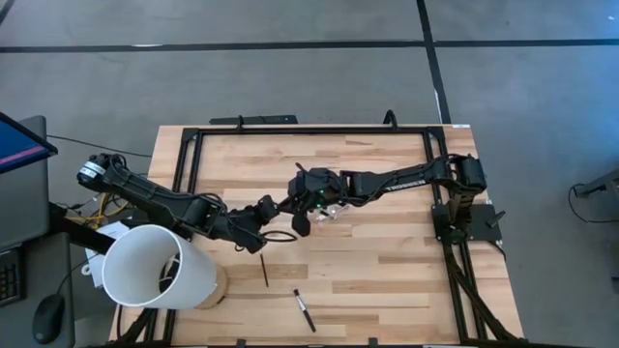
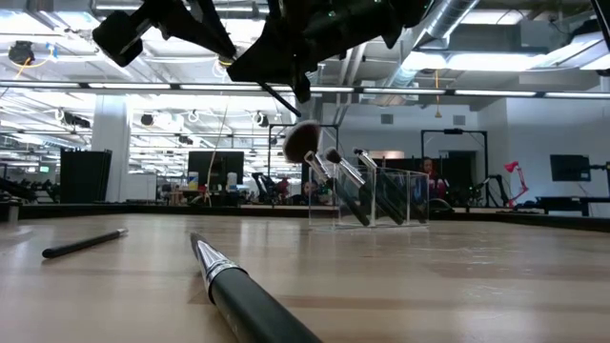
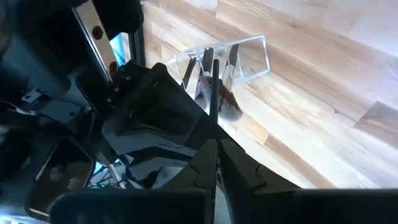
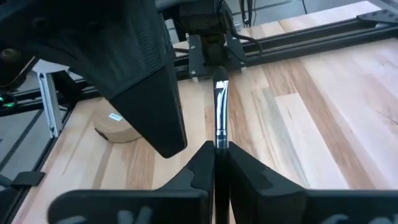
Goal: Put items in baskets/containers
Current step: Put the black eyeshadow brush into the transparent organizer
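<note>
Wooden table (image 1: 387, 280), two brushes (image 1: 305, 310) lying loose, three standing in one clear box (image 2: 381, 197), left gripper (image 3: 211, 158) and right gripper (image 4: 217, 152) each clamped on one brush.

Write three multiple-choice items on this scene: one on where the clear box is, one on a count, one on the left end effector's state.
1. Where is the box?
A. In the white cylinder
B. On the table, near its middle
C. On the floor

2. How many brushes lie loose on the table?
A. None
B. Six
C. Two

3. The left end effector is:
A. Shut on a brush
B. Wide open, empty
C. Inside the box

Key:
1 B: the box stands on the table.
2 C: a thin brush and a thicker brush.
3 A: the left end effector pinches a brush.
</note>
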Action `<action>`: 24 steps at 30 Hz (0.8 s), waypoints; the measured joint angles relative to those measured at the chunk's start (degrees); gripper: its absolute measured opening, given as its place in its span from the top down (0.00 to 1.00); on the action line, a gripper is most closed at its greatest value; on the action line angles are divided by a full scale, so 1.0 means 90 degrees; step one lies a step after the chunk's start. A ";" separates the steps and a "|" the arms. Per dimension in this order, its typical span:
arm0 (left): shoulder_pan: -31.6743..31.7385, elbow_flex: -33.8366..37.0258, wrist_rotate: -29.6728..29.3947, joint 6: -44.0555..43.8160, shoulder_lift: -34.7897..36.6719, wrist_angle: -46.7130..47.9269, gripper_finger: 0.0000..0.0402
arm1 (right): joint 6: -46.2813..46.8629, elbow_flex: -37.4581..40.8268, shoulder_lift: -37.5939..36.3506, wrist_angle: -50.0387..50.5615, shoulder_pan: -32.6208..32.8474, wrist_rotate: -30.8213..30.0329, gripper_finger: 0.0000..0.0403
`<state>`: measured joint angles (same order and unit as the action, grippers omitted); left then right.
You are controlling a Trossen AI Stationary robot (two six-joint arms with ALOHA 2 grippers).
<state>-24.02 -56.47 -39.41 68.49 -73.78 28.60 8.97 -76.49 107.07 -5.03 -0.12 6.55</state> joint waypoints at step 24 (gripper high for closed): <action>0.0950 -0.0005 0.2109 -0.4601 0.0876 -0.1103 0.72 | -0.0784 0.2389 -0.2228 -0.0846 0.0212 -0.3102 0.95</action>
<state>-15.47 -56.51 -20.43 27.08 -65.90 18.68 1.91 -54.99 87.01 -12.65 1.79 -21.37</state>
